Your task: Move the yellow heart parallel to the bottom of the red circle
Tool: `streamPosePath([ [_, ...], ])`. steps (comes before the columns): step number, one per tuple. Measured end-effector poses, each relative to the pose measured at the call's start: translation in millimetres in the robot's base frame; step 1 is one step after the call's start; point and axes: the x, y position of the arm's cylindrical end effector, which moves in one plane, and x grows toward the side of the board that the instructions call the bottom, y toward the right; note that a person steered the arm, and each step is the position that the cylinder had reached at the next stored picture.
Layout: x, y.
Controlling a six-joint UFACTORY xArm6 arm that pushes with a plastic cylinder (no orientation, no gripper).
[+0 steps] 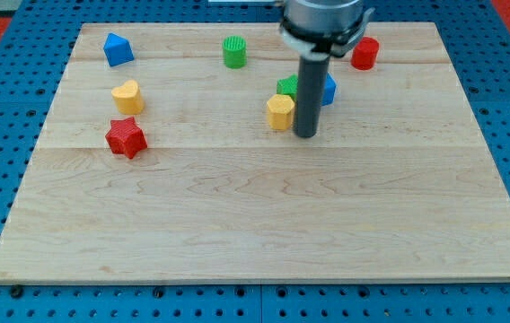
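Figure. Wooden board point(264, 242) seen from its near edge; the near half carries no blocks. Going back, the red star point(126, 137) lies at the view's left, with the yellow heart point(127, 96) just behind it, the two close but apparently apart. At mid-board my tip point(305, 135) rests on the wood just to the view's right of a yellow hexagonal block point(280, 112); contact between them cannot be settled. There are no fingers: the arm ends in a plain rod, holding nothing. The rod hides much of a green block point(287, 86) and a blue block point(328, 89), so their shapes stay uncertain. Farthest back stand the blue block point(118, 49) at left, the green cylinder point(234, 52) and the red circle point(364, 54) at right. The heart is well apart from the tip and circle. Judged small, rigid and light, it should slide readily; a push on its left flank, centred, should limit spinning. The arm's upper part is cropped.
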Motion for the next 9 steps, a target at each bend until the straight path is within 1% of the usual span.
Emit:
streamPosePath([
  [1, -3.2, -74.6],
  [2, -81.5, -91.1],
  [3, -145.2, -137.0],
  [4, -153.8, -212.9],
  [5, -95.7, -224.5],
  [6, -67.7, -222.6],
  [7, -72.9, -261.7],
  [8, -55.8, -273.7],
  [9, -28.8, -237.9],
])
